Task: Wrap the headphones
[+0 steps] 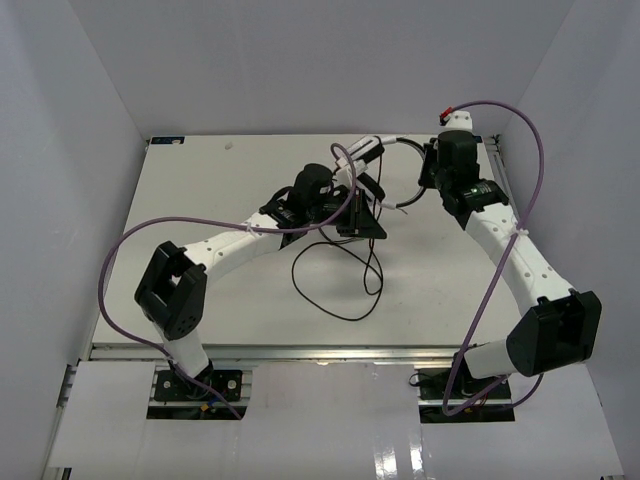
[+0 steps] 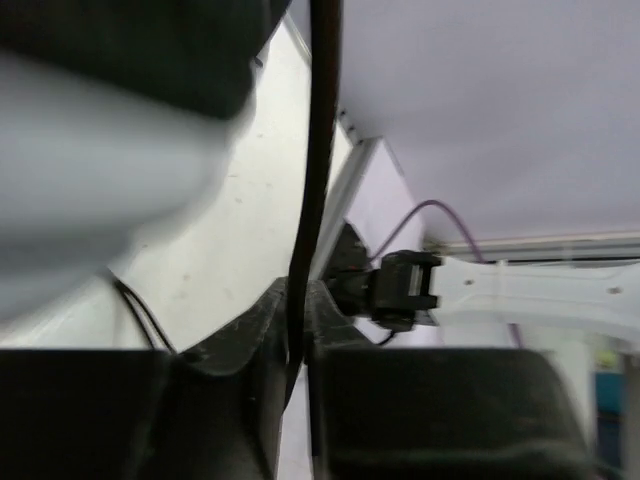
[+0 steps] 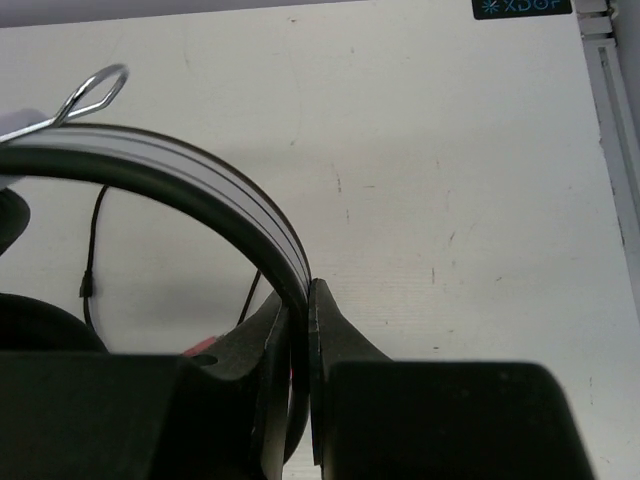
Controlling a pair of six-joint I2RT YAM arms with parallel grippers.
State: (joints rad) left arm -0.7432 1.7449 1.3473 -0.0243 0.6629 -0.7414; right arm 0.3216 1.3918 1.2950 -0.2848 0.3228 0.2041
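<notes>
The headphones (image 1: 365, 150) hang above the far middle of the table. My right gripper (image 1: 431, 166) is shut on their dark headband (image 3: 200, 185), whose band runs down between the fingertips of that gripper (image 3: 300, 297). A dark earcup (image 3: 20, 325) shows at the left edge of the right wrist view. The thin black cable (image 1: 335, 285) trails in loops on the table. It also rises through my left gripper (image 1: 362, 212). In the left wrist view the cable (image 2: 320, 150) stands in the narrow slot of that gripper (image 2: 298, 297); whether it is pinched I cannot tell.
Thick purple arm cables (image 1: 120, 260) (image 1: 525, 200) arc beside both arms. White walls close in the table (image 1: 200, 300) on three sides. A raised rail (image 3: 612, 110) runs along the table's right edge. The right arm (image 2: 530, 285) shows beyond my left fingers.
</notes>
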